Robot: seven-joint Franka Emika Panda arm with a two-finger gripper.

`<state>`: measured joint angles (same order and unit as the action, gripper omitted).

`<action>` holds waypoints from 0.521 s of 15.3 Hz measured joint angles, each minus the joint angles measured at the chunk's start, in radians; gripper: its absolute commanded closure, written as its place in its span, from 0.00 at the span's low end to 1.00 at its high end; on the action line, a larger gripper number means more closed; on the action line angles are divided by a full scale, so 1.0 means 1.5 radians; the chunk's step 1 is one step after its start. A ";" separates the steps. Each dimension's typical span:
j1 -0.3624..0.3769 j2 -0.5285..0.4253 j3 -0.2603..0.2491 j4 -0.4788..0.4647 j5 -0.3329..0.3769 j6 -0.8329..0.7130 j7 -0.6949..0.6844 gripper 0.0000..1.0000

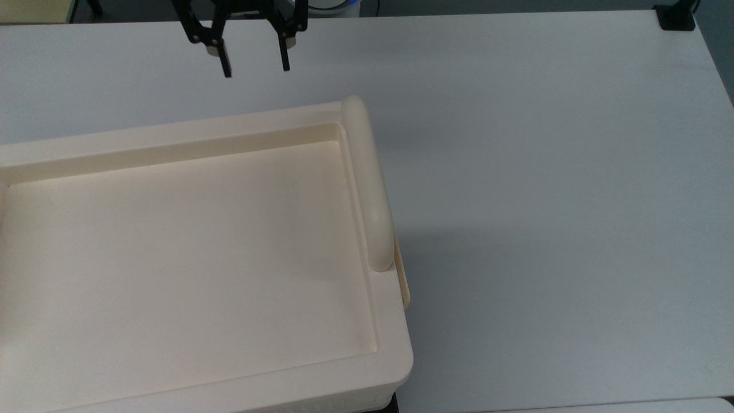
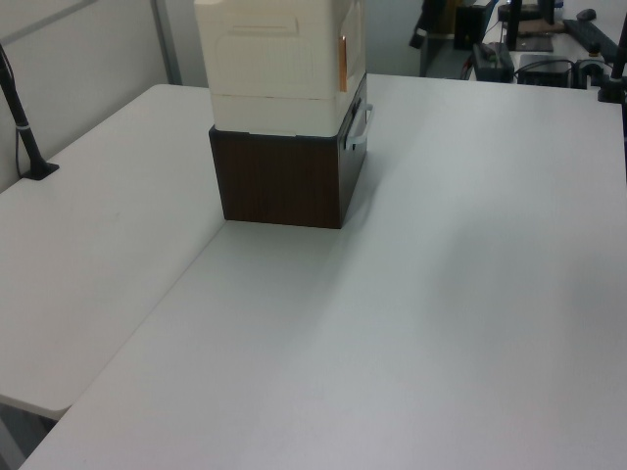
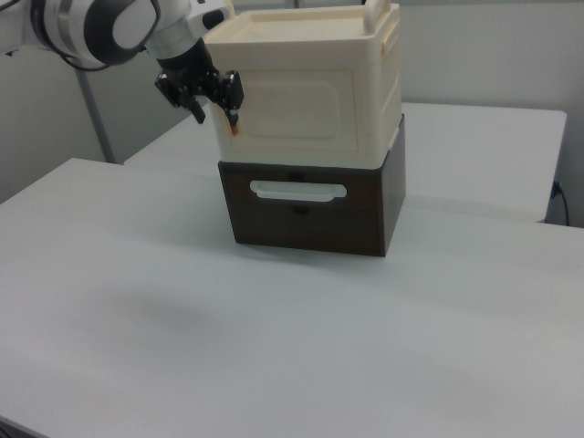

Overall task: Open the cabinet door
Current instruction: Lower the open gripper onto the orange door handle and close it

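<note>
Top view first: I see my gripper [image 1: 256,64] at the upper edge, black fingers [image 1: 226,64] pointing down the picture and spread wide with nothing between them. It hangs over bare white table [image 1: 545,143], well apart from the cream cabinet [image 1: 189,367], whose recessed top takes up the top view's left. A thick rounded bar [image 1: 370,183] runs along the recess's right side. Just past the bar's lower end a thin cream strip sticks out from the cabinet's side; I take it for a part of that side wall, not the cabinet door [image 1: 405,281].

Left view: the cream cabinet sits on a dark brown base [image 2: 284,181] near the far end of the table. I see the door only edge-on at the cabinet's right corner, where a brownish slot [image 2: 343,51] shows.

Right view: the door [image 3: 290,110] faces me, a flat cream panel with a raised rim, lying flush with the cabinet front, above the brown base and its white drawer handle [image 3: 298,191]. The gripper is at the door's left edge, up near the top corner, its jaws parted; I cannot tell whether it touches the panel.
</note>
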<state>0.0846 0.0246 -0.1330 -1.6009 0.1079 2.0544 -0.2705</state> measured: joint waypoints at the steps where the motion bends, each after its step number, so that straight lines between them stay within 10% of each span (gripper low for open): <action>1: -0.001 0.004 0.000 0.000 0.018 0.020 0.000 0.44; 8: 0.000 0.023 0.000 0.001 0.072 0.109 0.000 0.60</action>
<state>0.0839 0.0584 -0.1329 -1.5993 0.2164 2.2180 -0.2705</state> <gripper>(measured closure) 0.564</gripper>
